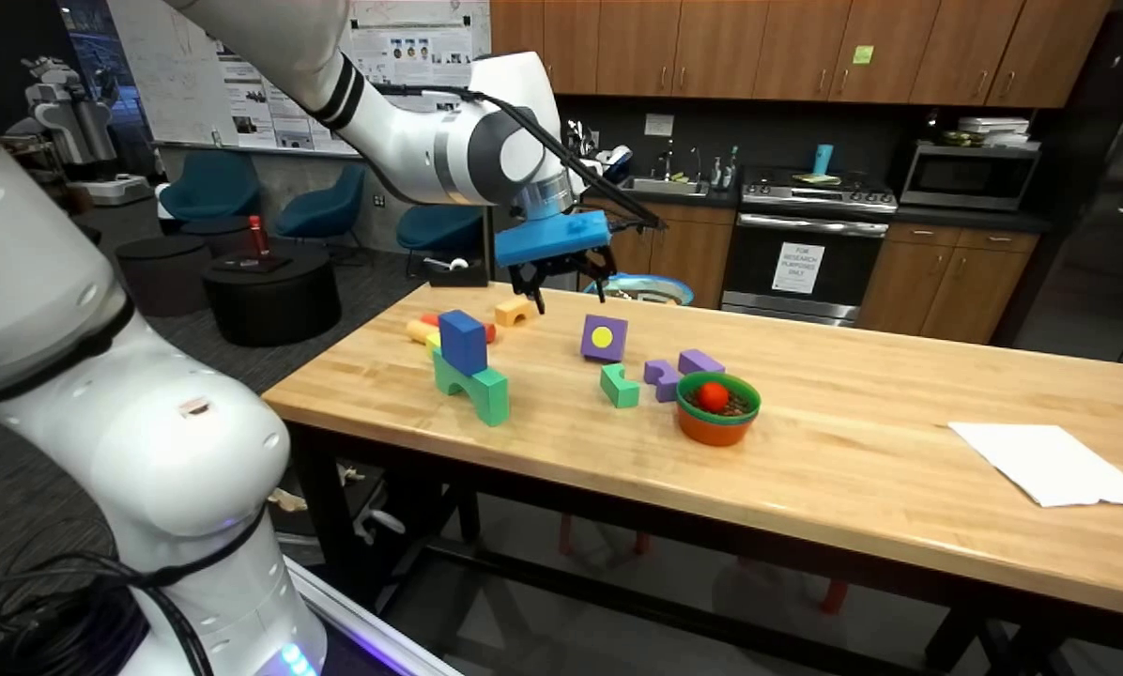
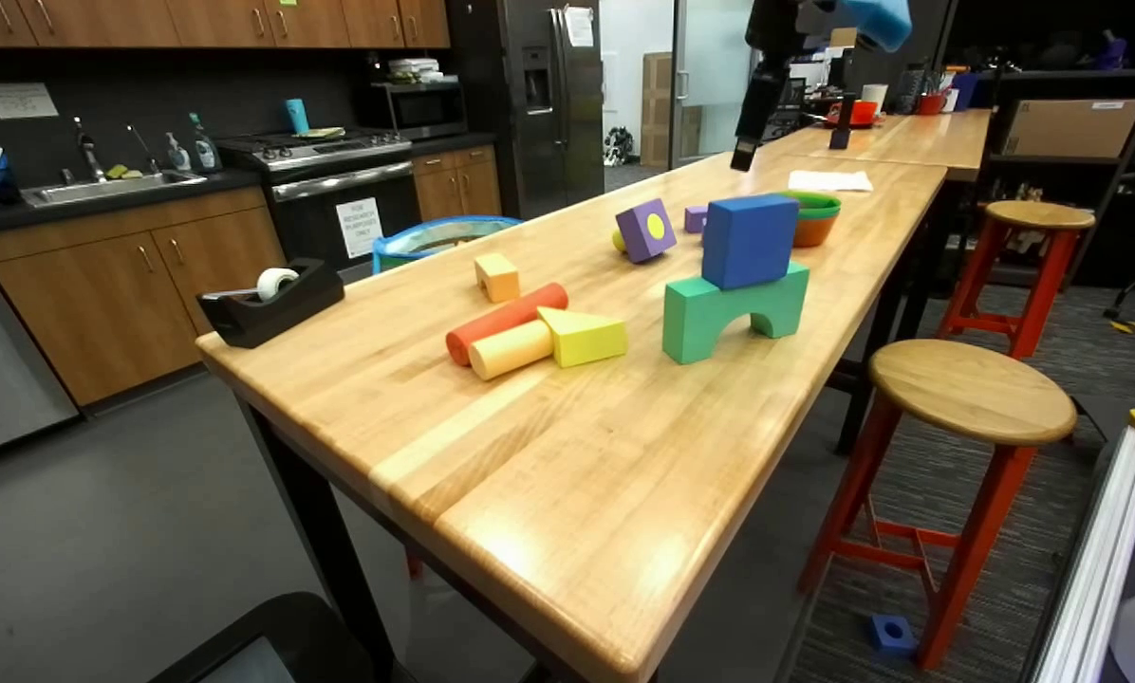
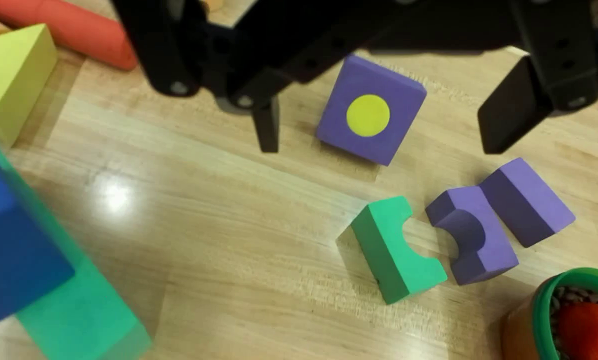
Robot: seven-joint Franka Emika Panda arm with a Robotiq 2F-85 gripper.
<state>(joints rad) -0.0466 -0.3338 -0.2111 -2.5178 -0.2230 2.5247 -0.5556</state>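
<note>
Tool [image 1: 572, 303] spread, purple block [image 3: 399, 115], tilted face-up

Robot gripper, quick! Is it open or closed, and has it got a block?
Gripper: open, holding nothing, fingers apart above the table.

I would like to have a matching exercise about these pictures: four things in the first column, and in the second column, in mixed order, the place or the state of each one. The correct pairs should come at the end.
Things:
1. Blue block
2. Round red object
3. Square purple block
4. End effector

Places and states:
A. inside the green bowl
B. open, holding nothing
C. on top of the large green arch
D. showing a yellow circle on its face

Pairs: 1-C; 2-A; 3-D; 4-B
</note>
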